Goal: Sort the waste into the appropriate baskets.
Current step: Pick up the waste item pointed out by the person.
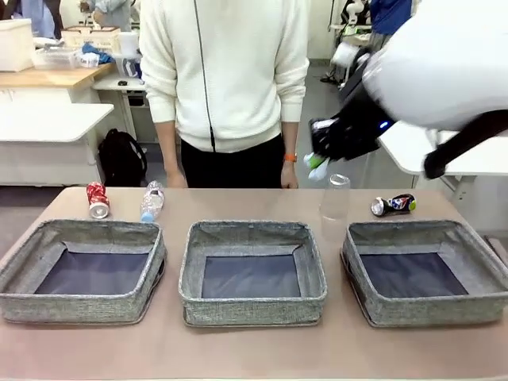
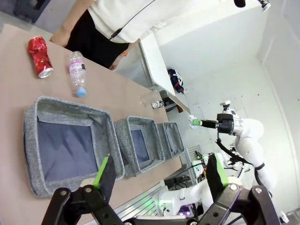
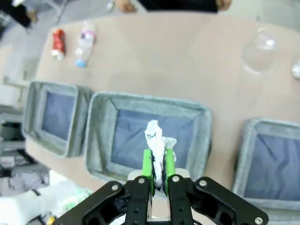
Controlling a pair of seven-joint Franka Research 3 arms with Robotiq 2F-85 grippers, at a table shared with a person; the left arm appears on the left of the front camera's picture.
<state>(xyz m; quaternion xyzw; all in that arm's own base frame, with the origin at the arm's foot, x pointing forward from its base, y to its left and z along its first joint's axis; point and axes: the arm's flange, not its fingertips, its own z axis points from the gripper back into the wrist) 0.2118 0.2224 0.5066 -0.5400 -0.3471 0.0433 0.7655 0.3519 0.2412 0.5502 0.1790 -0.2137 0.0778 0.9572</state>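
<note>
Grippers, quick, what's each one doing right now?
Left gripper: open, nothing between its fingers.
Right gripper: closed, holding the crumpled white paper ball.

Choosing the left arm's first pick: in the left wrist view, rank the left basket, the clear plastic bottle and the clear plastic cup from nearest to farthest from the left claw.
1. The left basket: directly ahead of the open left claw.
2. The clear plastic bottle: lying just past that basket's far wall.
3. The clear plastic cup: much farther off, toward the robot's right.
</note>
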